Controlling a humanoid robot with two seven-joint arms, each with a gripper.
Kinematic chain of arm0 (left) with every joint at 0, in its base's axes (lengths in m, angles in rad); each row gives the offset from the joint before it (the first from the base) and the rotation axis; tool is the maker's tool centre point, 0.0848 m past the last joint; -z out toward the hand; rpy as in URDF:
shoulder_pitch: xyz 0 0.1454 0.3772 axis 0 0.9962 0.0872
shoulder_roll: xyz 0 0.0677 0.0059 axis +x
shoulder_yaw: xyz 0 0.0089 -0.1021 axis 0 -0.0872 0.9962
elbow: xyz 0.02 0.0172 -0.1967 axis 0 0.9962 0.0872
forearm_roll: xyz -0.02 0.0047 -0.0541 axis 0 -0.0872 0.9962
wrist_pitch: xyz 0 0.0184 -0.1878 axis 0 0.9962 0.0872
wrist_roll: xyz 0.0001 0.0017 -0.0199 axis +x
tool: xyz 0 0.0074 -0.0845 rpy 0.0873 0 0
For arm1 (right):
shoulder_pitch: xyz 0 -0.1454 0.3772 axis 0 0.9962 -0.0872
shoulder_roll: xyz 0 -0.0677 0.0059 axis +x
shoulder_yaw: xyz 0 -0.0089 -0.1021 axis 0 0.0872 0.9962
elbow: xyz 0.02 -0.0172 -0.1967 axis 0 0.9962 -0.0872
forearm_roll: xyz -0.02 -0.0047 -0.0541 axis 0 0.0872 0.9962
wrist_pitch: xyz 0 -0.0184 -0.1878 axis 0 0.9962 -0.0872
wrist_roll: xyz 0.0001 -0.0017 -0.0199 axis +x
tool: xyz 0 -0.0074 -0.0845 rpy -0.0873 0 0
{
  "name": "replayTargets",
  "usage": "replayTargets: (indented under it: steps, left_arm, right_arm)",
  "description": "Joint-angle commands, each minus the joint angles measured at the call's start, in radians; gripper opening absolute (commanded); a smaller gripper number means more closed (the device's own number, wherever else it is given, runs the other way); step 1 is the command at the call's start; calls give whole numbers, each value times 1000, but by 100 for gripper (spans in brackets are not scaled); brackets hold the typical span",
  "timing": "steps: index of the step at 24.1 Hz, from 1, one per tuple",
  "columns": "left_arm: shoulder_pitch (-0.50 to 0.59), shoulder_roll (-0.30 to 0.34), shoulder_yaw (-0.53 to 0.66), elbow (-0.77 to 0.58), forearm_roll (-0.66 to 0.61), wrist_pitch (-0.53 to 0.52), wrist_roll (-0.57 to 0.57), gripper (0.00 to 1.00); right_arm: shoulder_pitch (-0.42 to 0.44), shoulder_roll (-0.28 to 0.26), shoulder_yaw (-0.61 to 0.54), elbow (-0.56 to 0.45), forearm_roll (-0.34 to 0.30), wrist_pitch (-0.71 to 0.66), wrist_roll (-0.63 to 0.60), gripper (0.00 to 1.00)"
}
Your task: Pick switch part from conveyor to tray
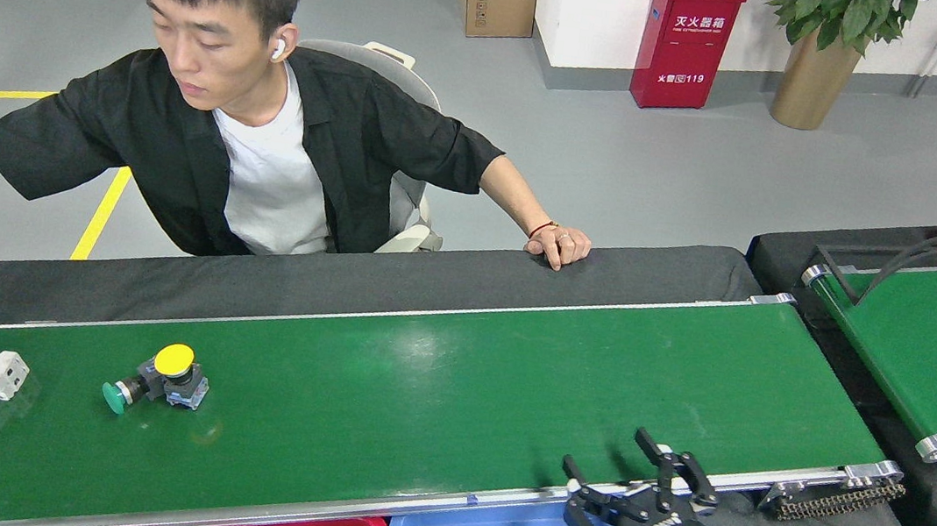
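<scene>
Green conveyor (463,386) lies bare beside the spread-fingered right gripper (626,471).

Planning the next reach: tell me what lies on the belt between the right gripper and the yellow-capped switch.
Nothing: in the head view, only bare green conveyor lies between the right gripper and the yellow-capped switch.

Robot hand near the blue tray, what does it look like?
The right gripper is black, with thin jointed fingers like little metal claws. Small white lettering runs along its body, and a silver ring sits just behind. A black cable shows. The left gripper is out of view.
</scene>
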Motion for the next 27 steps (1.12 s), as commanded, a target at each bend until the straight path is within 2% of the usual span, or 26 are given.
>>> replayTargets:
  steps: [1,5,8,13,27]
  left_arm:
    - [-11,-1,-6,-8,-2,31,10,100]
    - [-112,9,-86,19,1,24,-54,100]
    - [-224,7,-156,102,0,28,-134,100]
    - [-382,9,-189,282,-9,54,-140,100]
    - [-586,18,-190,571,-9,106,-132,100]
  right_arm:
    - [-1,1,-53,-14,-8,-8,-13,100]
    - [2,1,-111,-14,-9,-17,-16,100]
    - [2,1,-113,-13,-9,-17,-16,100]
    - [2,0,-114,-14,-9,-17,-16,100]
    - [30,4,-116,-9,-8,-35,-7,100]
